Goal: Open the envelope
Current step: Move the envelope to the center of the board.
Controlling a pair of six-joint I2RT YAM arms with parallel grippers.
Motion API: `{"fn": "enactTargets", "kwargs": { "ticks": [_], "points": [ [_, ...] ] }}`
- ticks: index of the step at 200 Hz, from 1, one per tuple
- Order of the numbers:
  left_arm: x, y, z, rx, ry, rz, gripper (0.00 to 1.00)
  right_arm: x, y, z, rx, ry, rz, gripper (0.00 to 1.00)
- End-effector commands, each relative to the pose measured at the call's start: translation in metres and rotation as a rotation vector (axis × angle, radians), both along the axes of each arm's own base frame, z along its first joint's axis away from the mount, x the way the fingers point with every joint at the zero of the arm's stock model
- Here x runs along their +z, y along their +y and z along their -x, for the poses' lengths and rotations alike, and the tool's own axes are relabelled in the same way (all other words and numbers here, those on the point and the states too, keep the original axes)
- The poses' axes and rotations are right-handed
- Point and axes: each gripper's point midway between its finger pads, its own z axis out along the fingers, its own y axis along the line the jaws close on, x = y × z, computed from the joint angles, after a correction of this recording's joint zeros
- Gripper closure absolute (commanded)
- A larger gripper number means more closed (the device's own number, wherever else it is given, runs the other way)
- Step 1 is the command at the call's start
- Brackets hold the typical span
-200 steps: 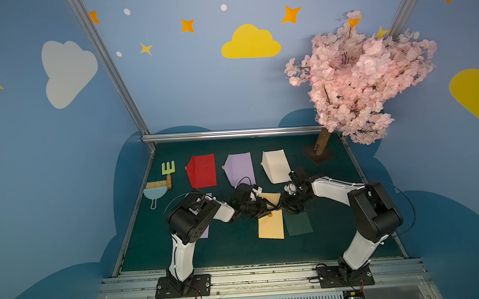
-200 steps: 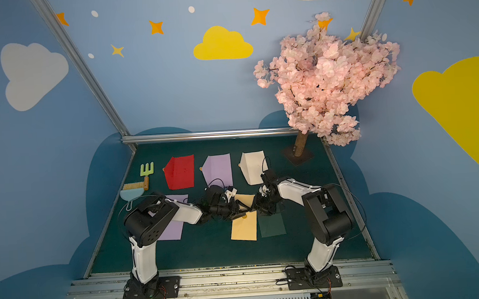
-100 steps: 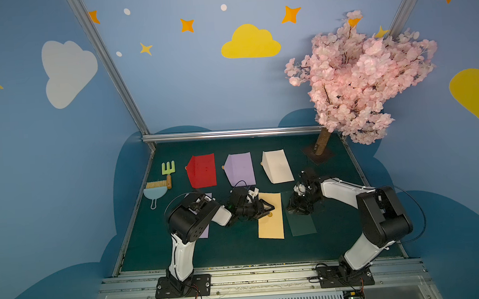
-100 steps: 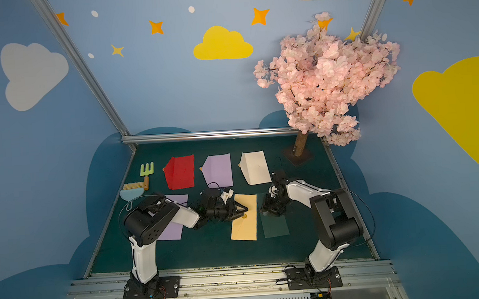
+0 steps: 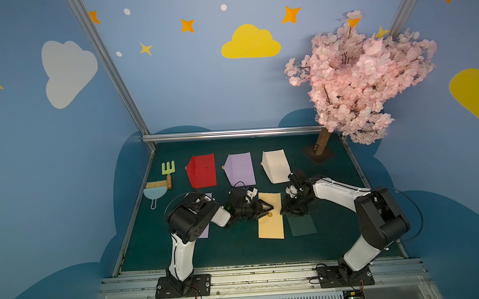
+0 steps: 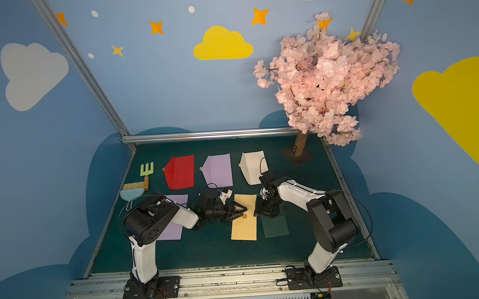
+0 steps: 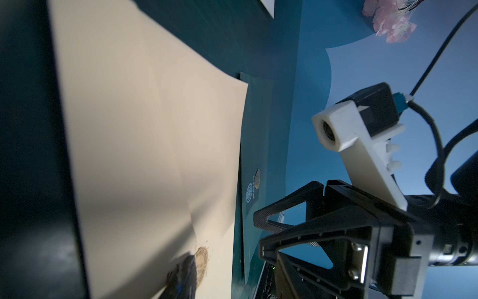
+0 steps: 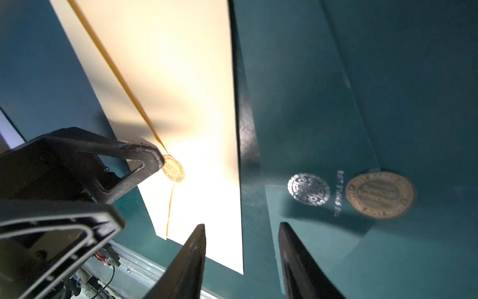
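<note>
From where I stand, the job hangs on the left pincer [image 5: 271, 208]. It is spread, and one fingertip [image 8: 155, 158] sits right at the edge of the gold seal [image 8: 172, 168] on the yellow envelope [image 5: 271, 228]. I'd say the thing to do is slide that fingertip low and flat under the point of the flap, just beside the seal, and then lift slowly. Thin paper like this looks apt to skate over the green table [image 5: 210, 251] or crease instead of peeling.

The right pincer [image 8: 241, 227] is also spread and holds nothing. It hovers over the yellow envelope's edge on the side nearest the dark green envelope [image 5: 301, 224]. It would do well to press down on the yellow body only, clear of the flap, so the sheet stays put.

The yellow envelope lies flat in the front row, between the two arms and just beside the green one. Its flap looks closed, with two slanting edges that meet at the round seal. I can't tell whether the tip has begun to lift
</note>
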Motion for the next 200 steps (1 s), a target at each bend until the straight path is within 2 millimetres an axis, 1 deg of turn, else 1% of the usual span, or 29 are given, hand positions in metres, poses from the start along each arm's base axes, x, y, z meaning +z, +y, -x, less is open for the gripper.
{"fn": "enactTargets", "kwargs": {
  "ticks": [1, 18, 30, 55, 75, 86, 98, 108, 137, 164, 173, 181, 200],
  "points": [
    [-0.059, 0.030, 0.015, 0.064, 0.157, -0.165, 0.49, -0.001, 0.010, 0.005, 0.022, 0.010, -0.021, 0.52],
    [-0.061, 0.030, 0.016, 0.063, 0.161, -0.167, 0.49, 0.001, 0.015, 0.005, 0.029, 0.005, -0.031, 0.52],
    [-0.061, 0.030, 0.015, 0.063, 0.159, -0.165, 0.49, -0.002, 0.016, 0.004, 0.027, 0.010, -0.029, 0.52],
    [-0.060, 0.030, 0.016, 0.065, 0.158, -0.161, 0.49, -0.018, 0.016, 0.006, 0.024, 0.048, -0.018, 0.51],
    [-0.059, 0.031, 0.015, 0.067, 0.157, -0.158, 0.49, -0.034, 0.010, 0.009, 0.011, 0.085, 0.008, 0.51],
    [-0.058, 0.031, 0.015, 0.068, 0.154, -0.156, 0.49, -0.039, 0.004, 0.010, -0.004, 0.096, 0.024, 0.51],
    [-0.058, 0.032, 0.016, 0.069, 0.154, -0.157, 0.49, -0.040, -0.005, 0.011, -0.021, 0.093, 0.039, 0.51],
    [-0.058, 0.032, 0.015, 0.069, 0.155, -0.157, 0.49, -0.039, -0.012, 0.010, -0.041, 0.088, 0.046, 0.51],
    [-0.059, 0.031, 0.015, 0.069, 0.158, -0.149, 0.49, -0.025, -0.036, 0.001, -0.089, 0.046, 0.075, 0.51],
    [-0.058, 0.030, 0.015, 0.070, 0.154, -0.142, 0.49, -0.008, -0.049, -0.008, -0.110, -0.003, 0.104, 0.51],
    [-0.058, 0.031, 0.014, 0.071, 0.154, -0.143, 0.49, -0.002, -0.047, -0.010, -0.103, -0.016, 0.097, 0.51],
    [-0.057, 0.030, 0.014, 0.070, 0.150, -0.139, 0.49, 0.004, -0.041, -0.012, -0.093, -0.028, 0.068, 0.51],
    [-0.056, 0.030, 0.013, 0.071, 0.144, -0.134, 0.49, 0.021, -0.012, -0.014, -0.036, -0.077, -0.044, 0.56]
  ]
}}
